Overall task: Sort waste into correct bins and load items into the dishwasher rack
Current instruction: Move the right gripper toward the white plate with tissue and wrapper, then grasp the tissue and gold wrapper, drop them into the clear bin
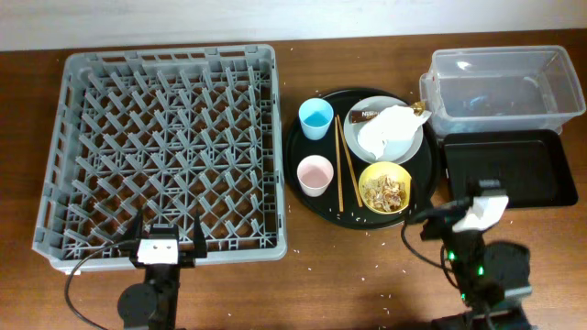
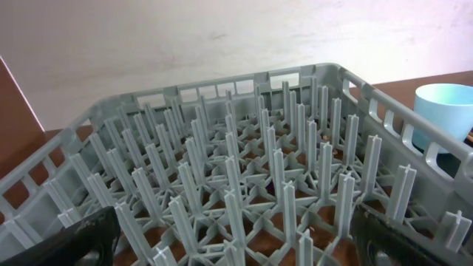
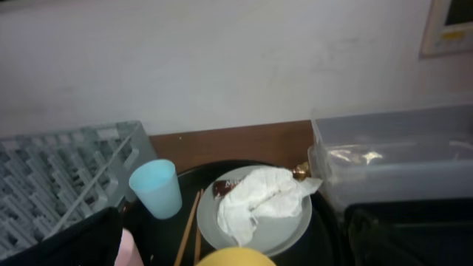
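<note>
The napkin (image 1: 390, 133) lies ahead and left of the right gripper (image 1: 448, 215) — jaws apart, empty — far nearer than the left gripper (image 1: 167, 231), also spread, at the rack (image 1: 165, 57).

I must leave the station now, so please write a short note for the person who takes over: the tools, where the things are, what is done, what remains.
Left tool: open, holding nothing, at the near edge of the dishwasher rack.
Right tool: open, holding nothing, beside the black rectangular tray.
On the round black tray: blue cup, pink cup, chopsticks, yellow bowl with food scraps, plate carrying napkin and wrapper.
Done: nothing; the rack holds no items.
Left: waste into the clear tub and the black rectangular tray; cups, bowl, plate, chopsticks into the rack.
</note>
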You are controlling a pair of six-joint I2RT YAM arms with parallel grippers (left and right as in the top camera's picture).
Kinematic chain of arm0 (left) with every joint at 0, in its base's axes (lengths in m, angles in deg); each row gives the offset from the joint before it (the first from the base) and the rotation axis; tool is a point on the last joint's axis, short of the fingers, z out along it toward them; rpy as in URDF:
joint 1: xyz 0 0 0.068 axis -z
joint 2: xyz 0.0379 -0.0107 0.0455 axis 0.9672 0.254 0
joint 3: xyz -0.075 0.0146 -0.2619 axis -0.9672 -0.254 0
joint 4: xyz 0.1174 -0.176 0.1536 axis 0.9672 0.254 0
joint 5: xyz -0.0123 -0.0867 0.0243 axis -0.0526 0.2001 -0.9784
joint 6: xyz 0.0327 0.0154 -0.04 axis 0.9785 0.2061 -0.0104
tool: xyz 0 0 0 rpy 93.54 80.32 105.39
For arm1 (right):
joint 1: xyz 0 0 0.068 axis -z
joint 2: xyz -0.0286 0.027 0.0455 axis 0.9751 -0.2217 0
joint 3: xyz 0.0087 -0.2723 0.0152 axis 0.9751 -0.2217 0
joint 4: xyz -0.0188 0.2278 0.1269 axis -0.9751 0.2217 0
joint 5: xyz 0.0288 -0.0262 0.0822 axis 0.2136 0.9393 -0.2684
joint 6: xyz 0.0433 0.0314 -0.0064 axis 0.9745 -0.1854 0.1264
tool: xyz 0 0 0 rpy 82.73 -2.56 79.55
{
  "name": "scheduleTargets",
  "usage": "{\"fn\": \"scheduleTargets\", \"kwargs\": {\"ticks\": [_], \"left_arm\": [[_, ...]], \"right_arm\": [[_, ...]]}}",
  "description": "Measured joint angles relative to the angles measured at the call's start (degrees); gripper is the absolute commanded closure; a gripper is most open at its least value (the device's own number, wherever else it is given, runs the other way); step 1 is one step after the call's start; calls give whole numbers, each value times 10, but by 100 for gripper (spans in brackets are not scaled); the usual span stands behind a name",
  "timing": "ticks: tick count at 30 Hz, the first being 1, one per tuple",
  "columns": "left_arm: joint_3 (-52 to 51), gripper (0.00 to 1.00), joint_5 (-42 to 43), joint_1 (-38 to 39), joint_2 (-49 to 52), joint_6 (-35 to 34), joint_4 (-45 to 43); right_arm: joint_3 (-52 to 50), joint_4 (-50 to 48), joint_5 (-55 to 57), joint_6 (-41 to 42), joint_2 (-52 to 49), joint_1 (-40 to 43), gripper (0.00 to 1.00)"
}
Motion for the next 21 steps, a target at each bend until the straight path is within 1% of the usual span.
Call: {"fn": "scheduleTargets", "kwargs": {"ticks": [1,2,3,4,5,6,7,8,9,10,11,12,13,14,16,18,20,21], "left_arm": [[0,1,-1,0,1,0,0],[0,1,-1,0,-1,1,0],[0,1,-2,0,-2,1,0],[0,1,-3,0,0,1,1],[1,1,-3,0,1,1,1],[1,1,-2,0,-1,1,2],[1,1,-2,0,0,1,2],[1,1,-3,0,-2,1,2],[1,1,-3,0,-2,1,2],[1,1,-3,0,-2,1,2],[1,1,-3,0,-2,1,2],[1,1,-3,0,-2,1,2],[1,1,-3,0,-2,1,2],[1,1,-3,0,-2,1,2],[1,1,-3,0,-2,1,2],[1,1,-3,0,-2,1,2],[1,1,-3,0,-2,1,2],[1,1,-3,0,-2,1,2]], "right_arm": [[58,33,-2,0,-64,0,2],[164,99,-4,-11,-176,0,2],[230,130,-5,-23,-243,-1,2],[304,183,-5,-31,-311,0,2],[413,257,-7,-40,-412,-1,2],[515,303,-8,-42,-507,-1,2],[563,353,-10,-43,-554,-1,2],[631,362,-15,-45,-621,-1,2],[682,348,-34,-45,-696,-1,0],[685,337,-49,-45,-729,-1,14],[685,307,-82,-42,-796,-1,15],[686,289,-92,-28,-818,-1,15],[686,278,-95,13,-853,-1,12],[686,281,-86,85,-884,-1,3],[686,288,-47,234,-929,-1,1],[686,285,7,354,-952,-2,2],[686,273,31,403,-977,-2,0],[686,271,37,414,-992,-2,14]]}}
